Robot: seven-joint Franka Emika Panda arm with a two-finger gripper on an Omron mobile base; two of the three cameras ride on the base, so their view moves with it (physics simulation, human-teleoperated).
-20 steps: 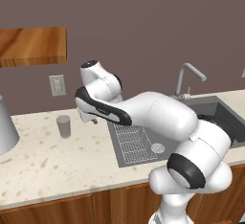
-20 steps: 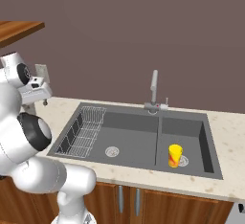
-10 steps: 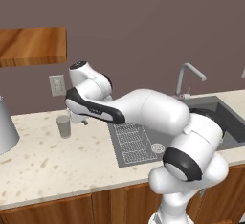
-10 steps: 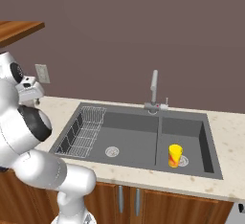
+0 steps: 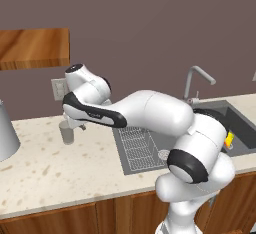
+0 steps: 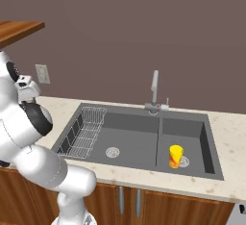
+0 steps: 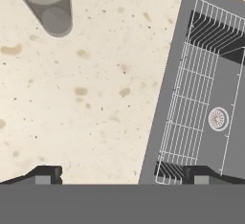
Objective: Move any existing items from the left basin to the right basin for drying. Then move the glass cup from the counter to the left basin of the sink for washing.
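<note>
Over the beige speckled counter (image 7: 86, 98), the gripper (image 7: 119, 174) hangs wide open; grey translucent cup (image 7: 50, 5) at eleven o'clock, dark sink's (image 7: 165, 98) edge at three.

The arm hides part of the yellow item (image 5: 229, 140); the cup (image 7: 48, 3) is cropped at twelve o'clock.
</note>
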